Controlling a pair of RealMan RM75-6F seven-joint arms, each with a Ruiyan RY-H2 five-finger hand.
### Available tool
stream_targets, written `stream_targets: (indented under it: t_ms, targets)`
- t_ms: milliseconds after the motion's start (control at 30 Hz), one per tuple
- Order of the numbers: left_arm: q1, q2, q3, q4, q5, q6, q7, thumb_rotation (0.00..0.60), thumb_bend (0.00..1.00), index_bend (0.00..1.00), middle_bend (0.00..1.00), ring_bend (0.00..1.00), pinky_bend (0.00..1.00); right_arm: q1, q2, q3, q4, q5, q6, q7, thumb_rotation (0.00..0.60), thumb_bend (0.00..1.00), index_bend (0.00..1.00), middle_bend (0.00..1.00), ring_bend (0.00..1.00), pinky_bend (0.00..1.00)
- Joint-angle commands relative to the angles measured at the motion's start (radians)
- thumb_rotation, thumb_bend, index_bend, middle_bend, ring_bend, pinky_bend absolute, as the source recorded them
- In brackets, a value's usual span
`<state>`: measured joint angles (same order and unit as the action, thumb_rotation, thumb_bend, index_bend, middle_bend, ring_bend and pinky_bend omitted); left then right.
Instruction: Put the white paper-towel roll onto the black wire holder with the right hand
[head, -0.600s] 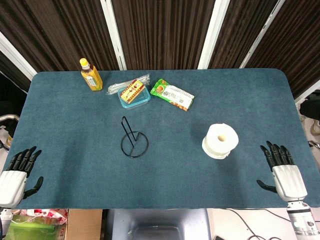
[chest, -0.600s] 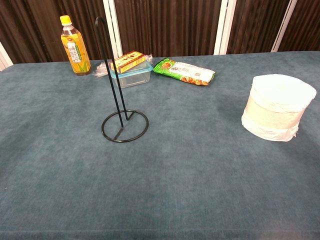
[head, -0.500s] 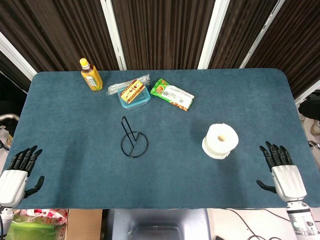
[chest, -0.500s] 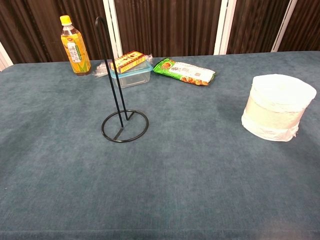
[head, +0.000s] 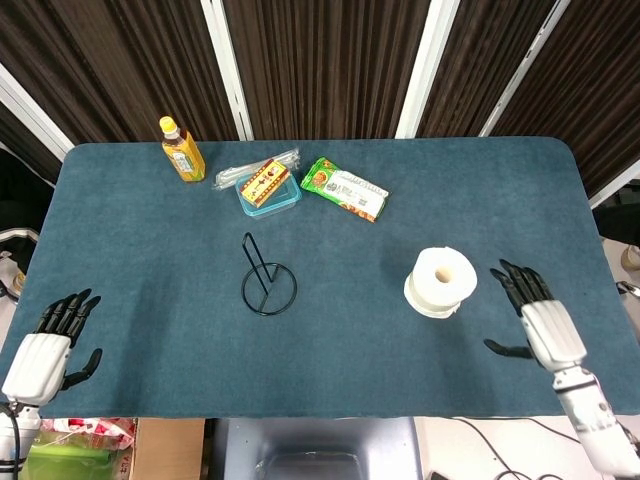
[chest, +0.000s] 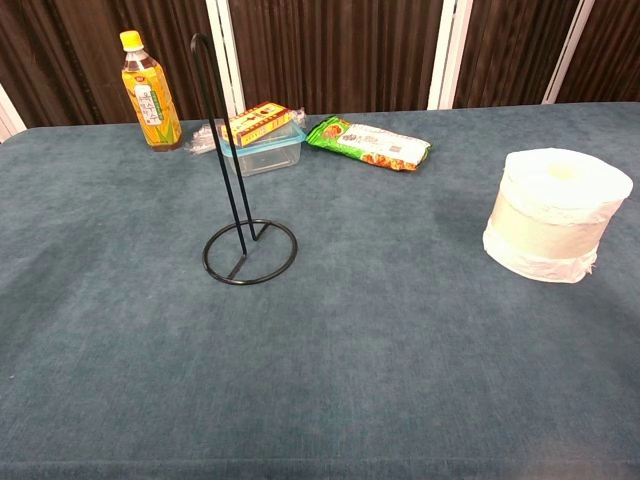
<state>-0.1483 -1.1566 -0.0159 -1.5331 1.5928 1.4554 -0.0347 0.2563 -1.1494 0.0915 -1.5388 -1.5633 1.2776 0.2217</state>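
Note:
The white paper-towel roll (head: 441, 281) stands upright on the blue table, right of centre; in the chest view the roll (chest: 555, 215) is at the right edge. The black wire holder (head: 266, 280) stands apart to its left, with its tall hooked rod (chest: 222, 150) upright over a ring base. My right hand (head: 535, 322) hovers just right of the roll, fingers spread, holding nothing and not touching it. At the table's near left corner my left hand (head: 48, 347) is open too. Neither hand shows in the chest view.
Along the far side stand a yellow drink bottle (head: 182, 149), a clear plastic box with a snack pack on it (head: 267, 185) and a green snack bag (head: 344, 188). The table's near edge (head: 300, 414) runs just below the hands.
My right hand has moved left and up, closer to the roll. My left hand has shifted slightly inward and down. The roll and holder have not moved.

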Motion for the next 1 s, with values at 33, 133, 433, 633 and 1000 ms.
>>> stream_targets:
  t_ms: [33,133,433,633,1000]
  targets:
    - [0.002,0.005,-0.006,0.001,-0.027,-0.009,0.004,0.600,0.43,0.00,0.00,0.00,0.11,0.103,0.002,0.051,0.067,0.066,-0.137,0.123,0.600,0.10,0.00,0.00,0.00,0.00]
    - [0.008,0.009,-0.013,-0.006,-0.049,-0.005,0.014,0.600,0.43,0.00,0.00,0.00,0.11,0.132,-0.021,0.061,0.120,0.097,-0.178,0.118,0.600,0.10,0.00,0.00,0.00,0.00]
    - [0.011,0.009,-0.012,-0.006,-0.060,-0.006,0.033,0.600,0.43,0.00,0.00,0.00,0.11,0.207,-0.108,0.054,0.272,0.143,-0.337,0.253,0.600,0.07,0.00,0.00,0.00,0.00]
    - [0.007,0.005,-0.015,-0.013,-0.070,-0.015,0.044,0.600,0.43,0.00,0.00,0.00,0.11,0.232,-0.161,0.033,0.361,0.112,-0.352,0.325,0.600,0.05,0.00,0.00,0.00,0.00]
    - [-0.002,0.000,-0.020,-0.017,-0.090,-0.035,0.062,0.600,0.43,0.00,0.00,0.00,0.11,0.292,-0.263,0.028,0.457,0.082,-0.355,0.395,0.600,0.05,0.00,0.00,0.00,0.00]
